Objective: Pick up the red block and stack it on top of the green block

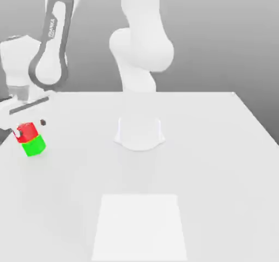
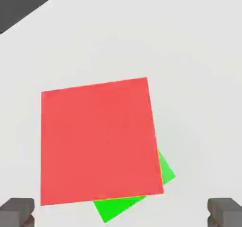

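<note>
My red block [image 1: 26, 131] sits on top of the green block [image 1: 35, 145], near the edge of the counter [image 1: 207, 162] at the exterior view's left. My hand [image 2: 121, 213] hangs directly over the pair with its fingers [image 2: 17, 211] spread wide, one on each side of the red block and clear of it, so I have hold of nothing. By my reckoning the placing step is done and I am at the release: the stack stands on its own.

What comes next, I judge, is a straight lift away, keeping both fingers off the red block's sides so I don't drag it off its perch.

The hand view tells me something the exterior view does not: looking straight down, the red top face is turned relative to the green block beneath, and a green corner and edge stick out from under it. So the stack is not square, though most of the red block rests on green. The exterior view gives me the side-on check that red truly sits above green, and where the stack stands on the counter.
</note>
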Robot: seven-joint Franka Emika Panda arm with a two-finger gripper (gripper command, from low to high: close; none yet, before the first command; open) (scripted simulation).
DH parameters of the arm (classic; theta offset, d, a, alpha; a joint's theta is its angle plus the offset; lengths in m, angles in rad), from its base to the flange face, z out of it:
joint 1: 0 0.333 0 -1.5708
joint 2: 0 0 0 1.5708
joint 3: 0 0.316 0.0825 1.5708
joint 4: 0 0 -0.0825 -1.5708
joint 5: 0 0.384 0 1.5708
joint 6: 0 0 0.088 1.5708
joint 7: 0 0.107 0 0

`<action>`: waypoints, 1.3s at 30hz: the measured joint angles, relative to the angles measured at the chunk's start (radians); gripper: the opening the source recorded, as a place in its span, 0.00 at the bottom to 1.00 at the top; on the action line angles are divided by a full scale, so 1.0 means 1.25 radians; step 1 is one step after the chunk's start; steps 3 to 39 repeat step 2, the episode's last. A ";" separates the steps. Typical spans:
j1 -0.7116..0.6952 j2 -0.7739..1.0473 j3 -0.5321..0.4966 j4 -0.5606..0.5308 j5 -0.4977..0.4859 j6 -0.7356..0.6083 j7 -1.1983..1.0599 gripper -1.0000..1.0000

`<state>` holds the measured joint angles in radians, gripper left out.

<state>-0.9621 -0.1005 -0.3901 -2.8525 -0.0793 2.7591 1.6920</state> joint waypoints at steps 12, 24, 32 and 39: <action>-0.018 -0.044 0.009 -0.002 -0.035 -0.041 0.025 1.00; -0.018 -0.044 0.009 -0.002 -0.035 -0.041 0.025 1.00; -0.018 -0.044 0.009 -0.002 -0.035 -0.041 0.025 1.00; -0.018 -0.044 0.009 -0.002 -0.035 -0.041 0.025 1.00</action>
